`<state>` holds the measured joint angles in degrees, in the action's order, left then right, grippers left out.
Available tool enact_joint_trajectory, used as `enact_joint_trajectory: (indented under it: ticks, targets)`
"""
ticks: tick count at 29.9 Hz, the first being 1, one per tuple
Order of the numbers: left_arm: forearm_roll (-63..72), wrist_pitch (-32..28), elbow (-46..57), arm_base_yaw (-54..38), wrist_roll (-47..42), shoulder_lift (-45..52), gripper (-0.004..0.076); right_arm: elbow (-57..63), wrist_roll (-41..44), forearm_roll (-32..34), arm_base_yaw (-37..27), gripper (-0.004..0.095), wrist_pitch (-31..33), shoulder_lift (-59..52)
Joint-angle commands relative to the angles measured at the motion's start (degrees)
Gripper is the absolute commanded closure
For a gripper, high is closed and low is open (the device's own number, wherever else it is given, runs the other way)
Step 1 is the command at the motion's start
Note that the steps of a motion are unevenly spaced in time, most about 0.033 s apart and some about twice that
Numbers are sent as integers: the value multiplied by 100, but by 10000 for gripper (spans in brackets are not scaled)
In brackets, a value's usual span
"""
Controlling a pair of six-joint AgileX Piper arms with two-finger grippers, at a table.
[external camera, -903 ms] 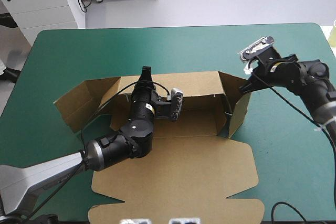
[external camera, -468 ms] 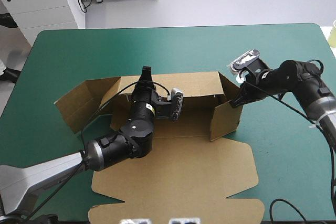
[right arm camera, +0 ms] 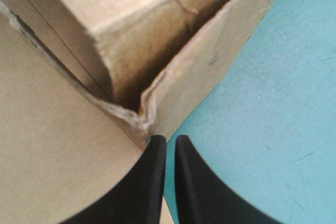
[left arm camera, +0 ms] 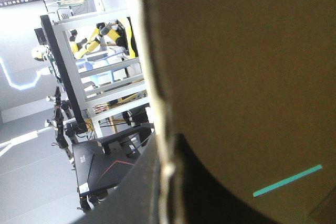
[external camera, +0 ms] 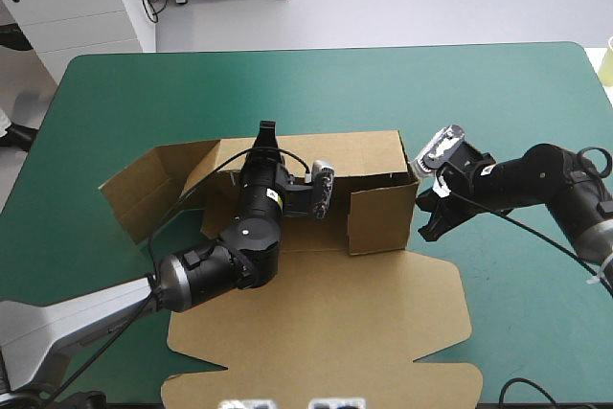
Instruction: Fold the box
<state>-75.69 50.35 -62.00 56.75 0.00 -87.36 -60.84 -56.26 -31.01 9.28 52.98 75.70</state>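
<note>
Right wrist view: right jaws clenched, empty, touching a corner of the box [right arm camera: 63, 14]. Left jaws clamp its far wall's edge.

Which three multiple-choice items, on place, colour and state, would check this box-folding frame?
1. Where is the right hand?
A. at the box's right corner
B. at the table's far edge
C. beside the other hand
2. The table cover is:
A. red
B. teal-green
C. white
3. The left hand is:
A. open above the table
B. shut on the box's back wall
C. out of sight
Key: 1A, its tips meet that corner; 2B, seen all around the box; 3B, board is clamped in it.
</note>
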Motion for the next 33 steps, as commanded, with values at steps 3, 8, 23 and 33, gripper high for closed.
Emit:
enact_joint_trajectory:
  ticks: [3, 8, 23, 33]
  targets:
    - [35, 119, -121, 11, 0, 138, 731, -120, -186, -276, 7, 494, 151, -149]
    - [35, 65, -121, 11, -33, 138, 731, -120, -187, -285, 7, 397, 18, -149]
    - [35, -76, -121, 11, 0, 138, 731, 246, -295, -979, 184, 491, -498, -2]
    - [35, -170, -121, 11, 53, 138, 731, 765, 132, -1130, 1383, 493, -2882, -2]
